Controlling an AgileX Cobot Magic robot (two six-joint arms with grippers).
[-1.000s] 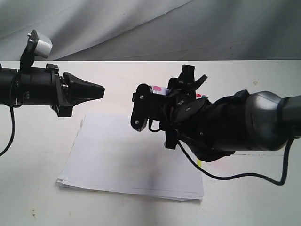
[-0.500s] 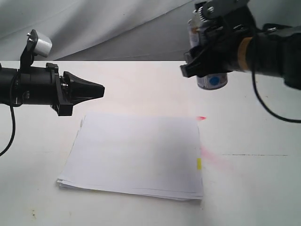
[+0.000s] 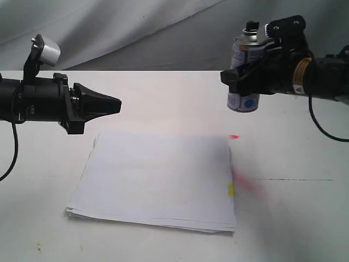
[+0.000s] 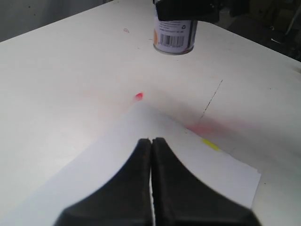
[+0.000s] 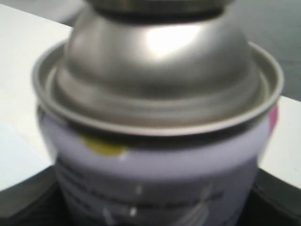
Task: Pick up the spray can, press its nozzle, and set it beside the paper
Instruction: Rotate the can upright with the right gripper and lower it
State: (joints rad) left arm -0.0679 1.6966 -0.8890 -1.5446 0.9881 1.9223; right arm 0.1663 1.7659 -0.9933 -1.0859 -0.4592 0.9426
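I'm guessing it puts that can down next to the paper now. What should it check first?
1. Grip: the right gripper is clamped around the middle of the spray can. Ok.
2. Can orientation: roughly upright, nozzle on top, base down. Ok.
3. Nozzle clear: nothing touches it. Ok.
4. Landing spot: the table to the right of the paper is bare apart from a pink stain. Ok.
5. Other arm: the left gripper is shut and hovers at the paper's far left corner, well away from the can. Ok.
6. Can set down: it hangs in the air. Not ok.
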